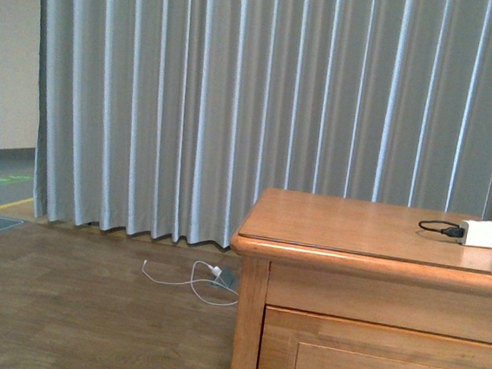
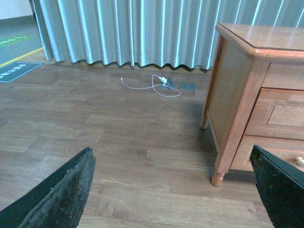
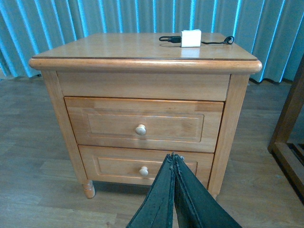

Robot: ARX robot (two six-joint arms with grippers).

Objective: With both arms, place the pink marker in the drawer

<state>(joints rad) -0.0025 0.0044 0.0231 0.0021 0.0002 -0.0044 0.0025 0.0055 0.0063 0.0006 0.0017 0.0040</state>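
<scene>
At centre of the right wrist frame, drawer (image 3: 142, 124) closed, straight beyond pressed-together, empty right gripper (image 3: 173, 159); left gripper (image 2: 173, 190) spread wide, empty, cabinet off at its frame's right edge; pink marker nowhere visible.

The cabinet (image 3: 142, 90) is honey-brown wood with a smooth, satin sheen, its knobs (image 3: 140, 129) paler bare wood. Behind hang matt grey cloth curtains (image 1: 237, 96); the floor (image 2: 118, 142) is wood-grain plank, and the charger block (image 3: 191, 38) is smooth white plastic.

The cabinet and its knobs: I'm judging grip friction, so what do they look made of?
The cabinet looks like solid wood with a honey-brown satin varnish: grain lines and a soft sheen show on its top. The top drawer's knob seems pale unstained wood, round and smooth, though painted or plastic cannot be ruled out.
</scene>
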